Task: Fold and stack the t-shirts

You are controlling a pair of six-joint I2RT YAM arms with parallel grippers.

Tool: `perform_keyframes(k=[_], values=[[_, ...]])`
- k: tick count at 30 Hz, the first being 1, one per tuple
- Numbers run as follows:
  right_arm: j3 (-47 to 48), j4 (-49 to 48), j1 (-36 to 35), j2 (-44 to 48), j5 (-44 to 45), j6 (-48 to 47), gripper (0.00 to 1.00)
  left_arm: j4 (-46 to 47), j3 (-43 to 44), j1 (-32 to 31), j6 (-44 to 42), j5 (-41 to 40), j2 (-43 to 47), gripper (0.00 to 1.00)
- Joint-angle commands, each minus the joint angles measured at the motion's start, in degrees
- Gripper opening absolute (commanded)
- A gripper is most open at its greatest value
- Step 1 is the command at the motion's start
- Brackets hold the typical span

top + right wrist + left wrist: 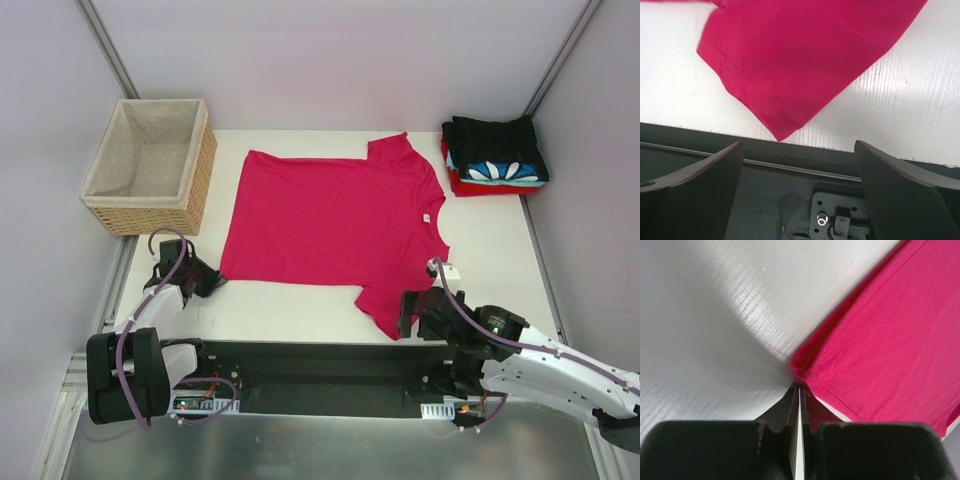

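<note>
Tabletop [300, 300] was white. The crimson tee [335, 220] lay spread flat across its middle, collar to the right, hem to the left, one sleeve far and one near. The wicker basket [195, 175] sat at the far left. The stack of folded shirts [495, 155] was in the far right corner, close beside the tee.

The right gripper [410, 312] hung w/ fingers spread wide just beside the near sleeve [790, 75], holding nothing. The left gripper [799, 390] had its fingers pressed together, tips touching the tee's near-left hem corner [799, 371]. Couldn't tell if any cloth was nipped btwn them.

Step in hand was prob. taking hold for the first fold. To do it well:
- Get both layers of the hem corner into the left gripper, not just the edge.
- Right gripper should close on the sleeve tip or shoulder seam.
- Lift both ends level and carry the near edge over evenly, so the cloth doesn't drag or bunch.
</note>
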State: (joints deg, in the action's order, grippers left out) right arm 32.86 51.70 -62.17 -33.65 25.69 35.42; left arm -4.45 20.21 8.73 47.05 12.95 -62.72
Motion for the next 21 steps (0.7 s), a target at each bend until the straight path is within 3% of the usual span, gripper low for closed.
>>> perform_keyframes(k=[1, 7, 21], values=[[-4.1, -5.1, -0.4, 2.9, -4.0, 3.9, 0.97, -4.0, 0.6, 0.8, -1.7, -2.1, 0.1, 0.00], [-10.7, -12.8, -0.4, 4.7, -8.4, 5.8, 0.94, -3.4, 0.3, 1.1, -2.0, -1.5, 0.7, 0.00], [-15.3, -18.0, -1.5, -0.1, -9.3, 10.7, 0.77, -3.2, -0.3, 1.5, -2.0, -0.9, 1.3, 0.00]])
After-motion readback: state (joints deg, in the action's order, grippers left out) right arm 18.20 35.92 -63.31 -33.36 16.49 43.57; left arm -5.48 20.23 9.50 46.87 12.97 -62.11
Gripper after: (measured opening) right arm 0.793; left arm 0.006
